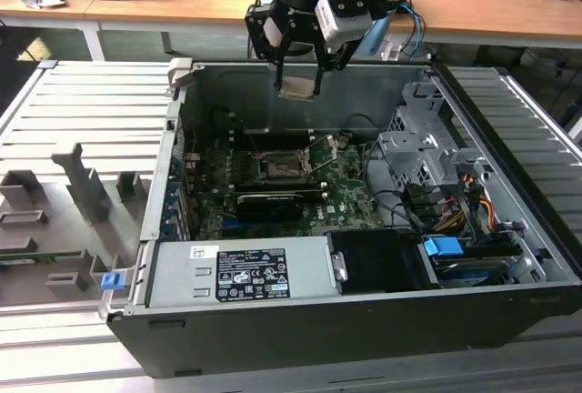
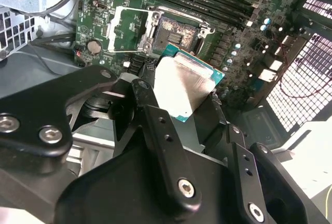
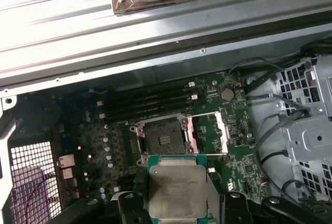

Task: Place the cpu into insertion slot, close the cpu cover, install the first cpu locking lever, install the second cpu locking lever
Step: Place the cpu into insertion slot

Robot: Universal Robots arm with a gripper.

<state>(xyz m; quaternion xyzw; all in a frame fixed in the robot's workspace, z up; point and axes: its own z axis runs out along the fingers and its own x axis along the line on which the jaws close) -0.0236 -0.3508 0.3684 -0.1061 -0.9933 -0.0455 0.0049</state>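
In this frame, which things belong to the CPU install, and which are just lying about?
Part of the job:
gripper, shut on the cpu
insertion slot, uncovered and empty
cpu cover, swung open beside the slot

Just lying about:
grey labelled box
long black card
coin battery

cpu [image 2: 181, 86] edges behind fingers [image 2: 161, 130]

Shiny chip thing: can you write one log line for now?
black gripper: shut on silver-grey square cpu | dark square insertion slot: empty | silver metal-frame cpu cover: open
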